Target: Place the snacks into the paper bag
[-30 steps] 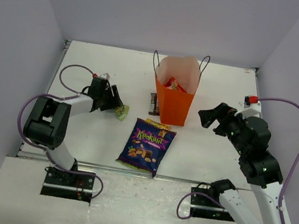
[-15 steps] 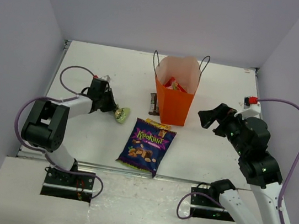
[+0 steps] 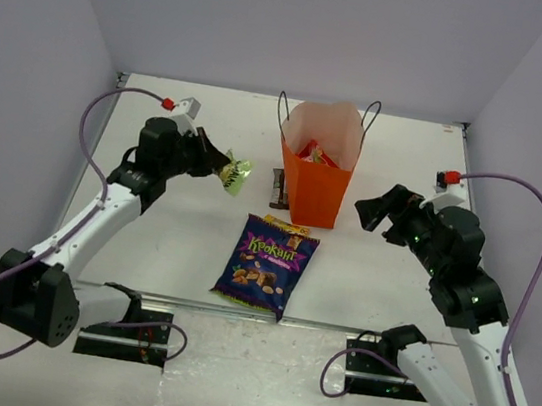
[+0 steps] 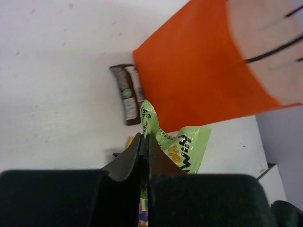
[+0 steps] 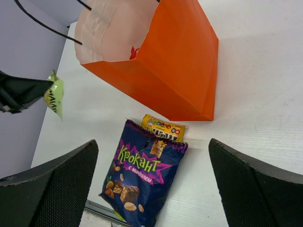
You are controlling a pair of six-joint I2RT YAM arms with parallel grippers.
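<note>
Green-yellow wrapper [image 3: 237, 174] – pinched in left gripper [image 3: 220, 167], held above table, left of upright paper bag [image 3: 315, 194]. Red bag [image 3: 316, 153] inside. Brown bar [image 3: 277, 188] beside bag's left base. Purple nut bag [image 3: 266, 265] flat in front – yellow pack [image 3: 286, 226] at its far edge. Right gripper [image 3: 373, 212] spread, empty, right of bag.

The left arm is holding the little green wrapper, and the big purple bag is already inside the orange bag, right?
Not quite. The purple bag is not inside. The top view shows it lying flat on the table, on the near side of the orange bag. The left end effector does hold the green wrapper.
</note>
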